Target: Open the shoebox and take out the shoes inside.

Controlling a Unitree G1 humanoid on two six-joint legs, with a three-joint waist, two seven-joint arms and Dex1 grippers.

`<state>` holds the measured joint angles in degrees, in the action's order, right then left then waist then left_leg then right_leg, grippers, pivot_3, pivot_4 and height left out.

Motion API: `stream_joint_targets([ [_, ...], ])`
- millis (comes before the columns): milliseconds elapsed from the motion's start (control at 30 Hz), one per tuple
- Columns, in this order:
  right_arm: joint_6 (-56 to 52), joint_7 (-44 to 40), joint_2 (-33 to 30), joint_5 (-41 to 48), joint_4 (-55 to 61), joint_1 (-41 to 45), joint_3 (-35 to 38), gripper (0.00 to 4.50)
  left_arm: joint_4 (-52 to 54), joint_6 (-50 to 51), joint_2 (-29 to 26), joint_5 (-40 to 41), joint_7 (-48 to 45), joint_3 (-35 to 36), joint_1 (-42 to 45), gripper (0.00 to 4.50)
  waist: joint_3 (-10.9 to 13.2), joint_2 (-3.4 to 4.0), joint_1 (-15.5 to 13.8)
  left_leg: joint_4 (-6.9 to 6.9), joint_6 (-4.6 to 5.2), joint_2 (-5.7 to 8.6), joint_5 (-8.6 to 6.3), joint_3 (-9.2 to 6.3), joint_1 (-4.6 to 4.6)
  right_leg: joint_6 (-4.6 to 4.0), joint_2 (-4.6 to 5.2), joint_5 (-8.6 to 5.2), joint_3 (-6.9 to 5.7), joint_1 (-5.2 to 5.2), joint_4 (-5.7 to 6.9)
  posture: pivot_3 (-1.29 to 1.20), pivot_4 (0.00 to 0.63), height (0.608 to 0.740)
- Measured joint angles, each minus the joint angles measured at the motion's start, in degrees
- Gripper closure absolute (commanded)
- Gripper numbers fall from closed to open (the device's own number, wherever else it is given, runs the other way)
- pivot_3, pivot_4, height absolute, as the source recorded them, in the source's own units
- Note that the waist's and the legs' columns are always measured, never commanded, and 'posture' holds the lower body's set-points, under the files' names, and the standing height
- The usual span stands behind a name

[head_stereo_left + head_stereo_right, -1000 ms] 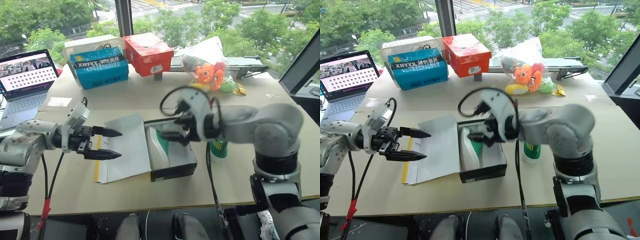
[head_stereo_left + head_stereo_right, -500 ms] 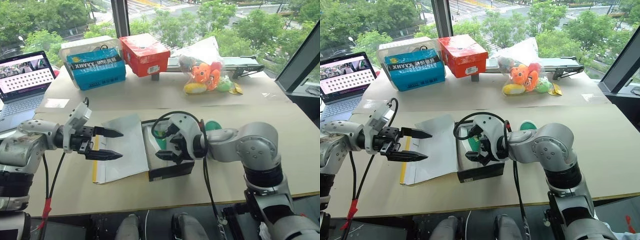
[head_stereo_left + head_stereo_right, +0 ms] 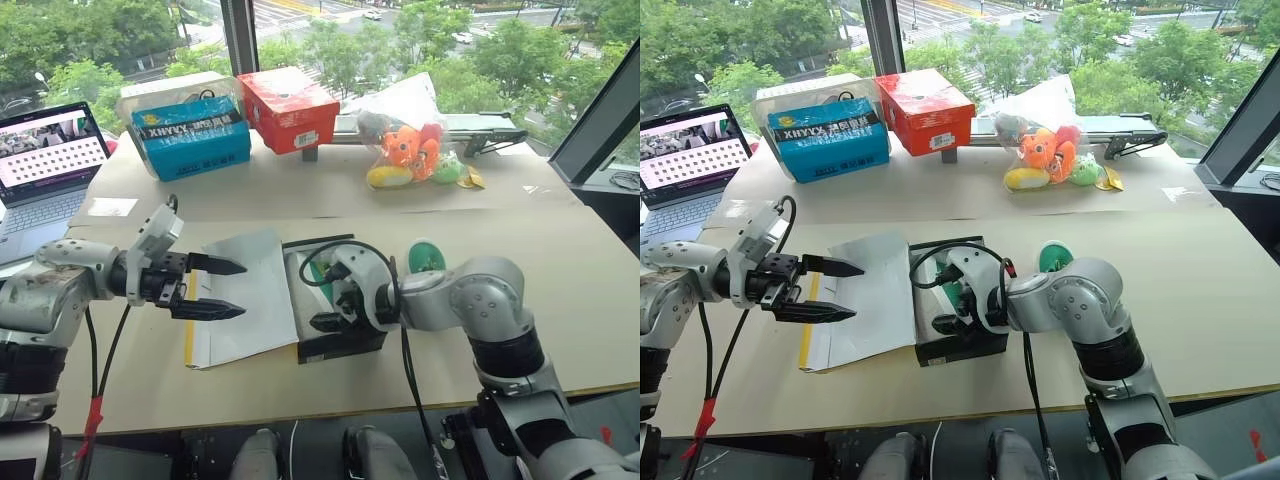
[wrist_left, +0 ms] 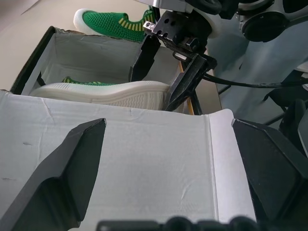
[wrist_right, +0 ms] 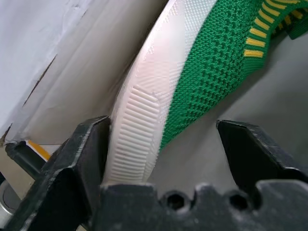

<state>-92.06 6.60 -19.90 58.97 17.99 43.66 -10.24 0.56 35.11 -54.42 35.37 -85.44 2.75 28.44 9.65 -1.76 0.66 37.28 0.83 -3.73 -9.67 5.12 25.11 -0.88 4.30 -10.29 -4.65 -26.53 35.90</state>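
Your right end effector (image 3: 328, 305) is angled down into the open shoebox (image 3: 345, 340) mid-worktop, fingers spread around one of the shoes (image 5: 163, 110), not clamped. Left end effector (image 3: 222, 288) hovers level over the flipped lid, released.

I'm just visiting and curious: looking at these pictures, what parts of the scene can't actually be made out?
- Green and white sneaker in the box: head views, right gripper covers most of it.
- Yellow-lidded, black-based cardboard shoebox: the lid lies open, white inside up, its printed face hidden.
- Second green sneaker on the table: right arm partly hides it.
- Laptop: cut by the picture's edge, screen too small to read.
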Motion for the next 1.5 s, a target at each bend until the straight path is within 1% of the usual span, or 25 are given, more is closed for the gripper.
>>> stream_joint_targets([
  [33, 0.0, -0.2, 0.1, -0.4, 0.0, 0.0, 0.0, 2.18, 0.0, 0.0, 0.0, 0.0, 0.0, 0.0, 0.0, 0.00, 0.0, 0.00, 0.0, 0.00, 0.00, 0.00, 0.00, 0.00, -0.01, 0.00, 0.00, 0.00, 0.00, 0.00, 0.00, 0.00, 0.150, 0.739],
  [167, 0.0, -1.0, 0.3, -0.9, -0.6, 0.9, 0.2, 3.60, 0.0, 0.0, 0.0, 0.0, 0.2, 0.0, 0.0, 0.00, 0.0, 0.00, 0.1, 0.00, 0.00, 0.00, 0.00, -0.01, -0.01, 0.00, 0.00, 0.00, 0.01, -0.01, 0.01, 0.00, 0.150, 0.739],
  [233, 0.0, -1.3, 0.1, -0.9, -0.9, 1.6, 0.6, 4.04, 0.0, 0.0, 0.0, 0.0, 0.2, 0.0, 0.0, 0.00, 0.0, 0.00, 0.0, 0.00, 0.00, 0.00, 0.00, -0.01, -0.01, 0.00, 0.00, 0.00, 0.00, -0.01, 0.00, 0.00, 0.150, 0.739],
  [367, 0.0, -1.4, -0.5, -0.8, -1.7, 2.4, 2.3, 4.04, 0.0, 0.0, 0.0, 0.0, 0.2, 0.0, 0.0, 0.00, 0.0, 0.00, 0.0, -0.01, 0.00, 0.01, 0.00, 0.00, 0.03, 0.00, 0.01, 0.00, 0.00, -0.02, -0.04, 0.00, 0.150, 0.739],
  [533, 0.0, -0.7, 0.2, 1.3, -1.8, 2.7, 7.3, 4.04, -0.1, -0.1, 0.0, 0.0, -0.2, 0.0, 0.0, 0.00, 0.0, 0.00, 0.0, -0.01, 0.00, 0.02, 0.00, 0.01, 0.07, 0.01, 0.01, 0.00, 0.01, -0.05, -0.07, 0.00, 0.150, 0.739],
  [733, 0.0, 2.6, 5.9, 6.2, -4.0, 0.5, 15.8, 4.04, -0.5, -0.1, 0.0, -0.2, -0.8, 0.0, 0.1, 0.00, 0.0, 0.00, 0.1, -0.01, 0.00, -0.01, 0.00, 0.00, 0.06, 0.01, -0.01, 0.01, 0.00, -0.04, -0.05, 0.00, 0.150, 0.739],
  [800, 0.0, 3.7, 5.9, 8.1, -4.4, 0.3, 16.0, 4.04, -0.6, -0.2, 0.0, -0.5, -1.0, -0.1, 0.2, 0.00, 0.0, 0.01, 0.1, -0.02, 0.00, 0.00, 0.00, 0.00, 0.06, 0.01, -0.01, 0.01, 0.01, -0.05, -0.04, 0.00, 0.150, 0.739],
  [867, 0.0, 4.9, 7.6, 10.9, -5.8, -0.2, 18.3, 4.04, -0.9, -0.2, 0.0, -0.7, -1.2, -0.2, 0.2, 0.00, 0.0, 0.01, 0.1, -0.02, 0.00, 0.00, 0.00, 0.00, 0.06, 0.02, -0.01, 0.01, 0.00, -0.04, -0.05, 0.00, 0.150, 0.739],
  [933, 0.0, 7.1, 11.1, 15.5, -9.2, -1.5, 22.5, 4.04, -1.4, -0.3, 0.0, -1.2, -1.5, -0.3, 0.4, 0.00, 0.0, 0.00, 0.1, -0.02, 0.00, -0.03, 0.00, 0.00, 0.05, 0.02, -0.05, 0.01, 0.00, -0.01, -0.06, 0.00, 0.150, 0.739],
  [1033, 0.0, 11.0, 11.9, 19.4, -13.3, -2.3, 24.6, 4.04, -1.4, -0.4, 0.0, -1.5, -1.9, -0.4, 0.6, 0.00, 0.0, 0.02, 0.1, -0.02, 0.00, 0.00, 0.00, -0.01, 0.06, 0.02, -0.01, 0.02, 0.00, -0.01, -0.06, 0.00, 0.150, 0.739],
  [1167, 0.3, 15.1, 10.1, 23.9, -15.0, -2.4, 24.7, 4.04, -1.5, -0.9, 0.0, -1.7, -2.3, -0.4, 0.7, 0.00, 0.0, 0.02, 0.1, -0.02, 0.00, 0.01, 0.00, -0.02, 0.06, 0.03, 0.02, 0.02, 0.01, -0.01, -0.07, 0.00, 0.150, 0.739],
  [1267, 2.1, 18.2, 7.7, 28.5, -15.8, -2.3, 24.1, 4.04, -1.5, -1.1, 0.0, -1.7, -2.4, -0.4, 0.7, 0.00, 0.0, 0.02, 0.1, -0.02, 0.01, 0.02, 0.00, -0.03, 0.06, 0.03, 0.02, 0.02, 0.01, 0.00, -0.09, 0.00, 0.150, 0.739],
  [1500, 12.2, 25.0, -2.5, 43.9, -16.3, 0.8, 19.5, 4.04, -1.5, -1.2, 0.0, -1.8, -2.3, -0.4, 0.7, 0.00, 0.0, 0.01, 0.1, -0.04, 0.01, 0.03, 0.00, -0.04, 0.06, 0.04, -0.01, 0.02, 0.03, 0.02, -0.12, 0.00, 0.150, 0.739],
])
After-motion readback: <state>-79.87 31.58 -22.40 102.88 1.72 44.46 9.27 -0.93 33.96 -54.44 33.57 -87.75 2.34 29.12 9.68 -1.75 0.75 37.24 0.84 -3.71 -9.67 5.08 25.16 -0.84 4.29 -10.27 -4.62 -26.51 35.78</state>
